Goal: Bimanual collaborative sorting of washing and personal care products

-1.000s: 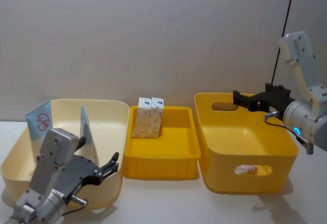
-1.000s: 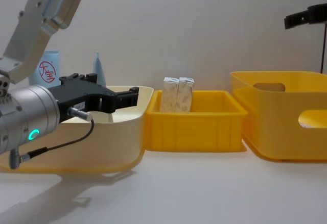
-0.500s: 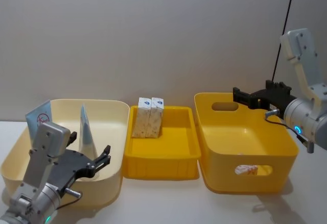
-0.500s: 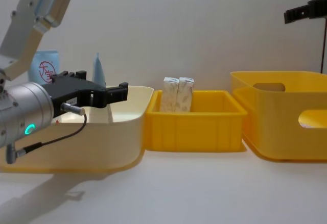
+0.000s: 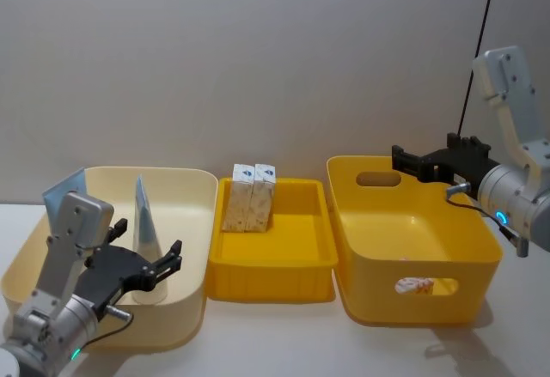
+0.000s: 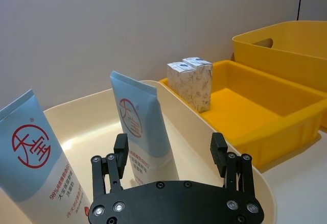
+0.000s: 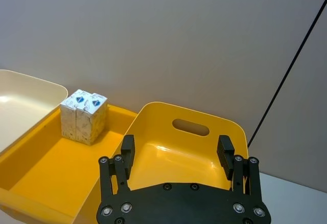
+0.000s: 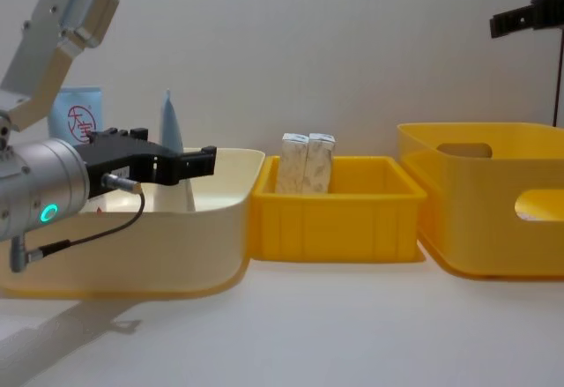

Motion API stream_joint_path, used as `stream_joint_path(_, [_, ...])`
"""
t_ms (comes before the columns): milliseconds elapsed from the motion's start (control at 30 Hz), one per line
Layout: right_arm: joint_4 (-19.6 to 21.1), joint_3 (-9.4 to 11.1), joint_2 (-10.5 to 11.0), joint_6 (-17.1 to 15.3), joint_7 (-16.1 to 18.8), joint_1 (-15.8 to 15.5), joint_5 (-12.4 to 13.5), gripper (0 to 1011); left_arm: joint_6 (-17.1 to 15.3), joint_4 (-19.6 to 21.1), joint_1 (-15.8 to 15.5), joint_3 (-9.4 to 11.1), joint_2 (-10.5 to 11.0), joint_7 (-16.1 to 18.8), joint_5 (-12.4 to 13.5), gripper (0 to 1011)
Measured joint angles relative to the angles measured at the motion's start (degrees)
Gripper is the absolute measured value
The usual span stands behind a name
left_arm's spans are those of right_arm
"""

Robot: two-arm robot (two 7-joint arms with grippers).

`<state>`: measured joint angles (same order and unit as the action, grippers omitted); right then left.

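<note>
Two pale blue-and-white tubes stand in the cream bin. One tube stands just beyond my left gripper, in line with the gap between its open fingers. The tube with the red round logo leans beside it. In the head view my left gripper hovers over the cream bin by the upright tube. Two cream patterned cartons stand in the yellow tray. My right gripper hangs open and empty above the deep yellow bin, where a small pack shows through the handle hole.
The three containers stand side by side on a white table: cream bin, yellow tray, deep yellow bin. A grey wall runs close behind them. A black cable hangs at the right.
My left gripper has moved to the left and a little forward over the cream bin, its fingers now close to the upright tube. The right gripper has barely moved.
</note>
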<state>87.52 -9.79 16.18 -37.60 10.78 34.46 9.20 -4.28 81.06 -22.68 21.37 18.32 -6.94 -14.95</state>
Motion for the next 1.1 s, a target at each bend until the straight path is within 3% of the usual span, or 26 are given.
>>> stream_joint_path(567, [0.14,0.00,0.00,0.02,0.01,-0.07,0.01,1001,-2.03,-7.33,-5.58,-1.12,-0.05,-5.36,-1.46,1003])
stream_joint_path(1100, [0.17,-0.01,0.00,0.02,0.01,-0.07,0.01,1001,-2.03,-11.49,-8.97,-0.71,-1.12,-8.23,-1.05,1003])
